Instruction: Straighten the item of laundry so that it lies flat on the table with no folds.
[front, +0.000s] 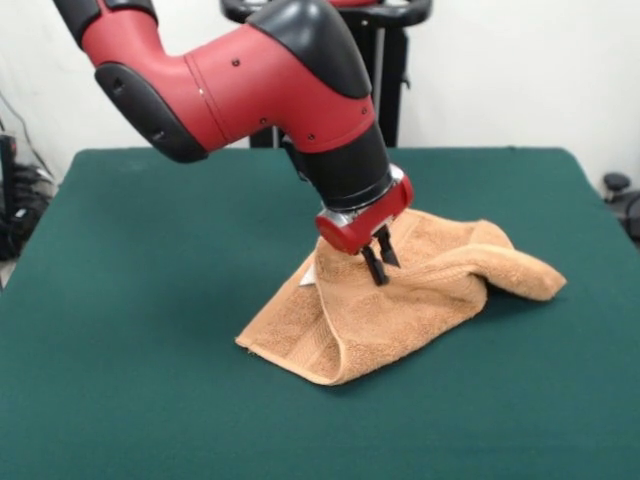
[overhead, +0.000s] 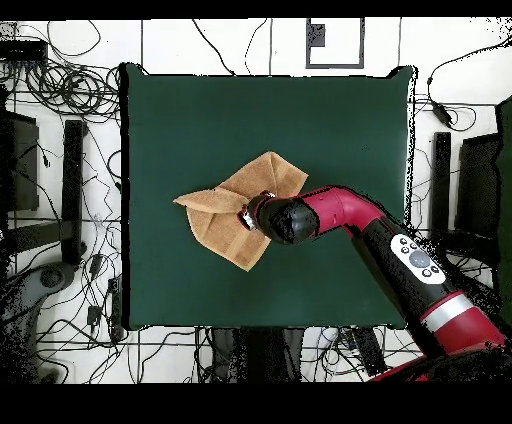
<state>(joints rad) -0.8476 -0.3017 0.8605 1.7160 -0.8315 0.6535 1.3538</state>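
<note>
Currently the towel (front: 400, 300) lies crumpled near the middle of the green surface (front: 150, 350), folded over itself with a raised ridge running toward one end and a doubled flap at the front edge. A small white tag (front: 309, 275) shows at its edge beside the arm. The tool (front: 380, 262) points down onto the towel's upper layer, its two dark fingers (front: 373, 266) close together, tips at the cloth; whether any fabric is pinched cannot be told.
</note>
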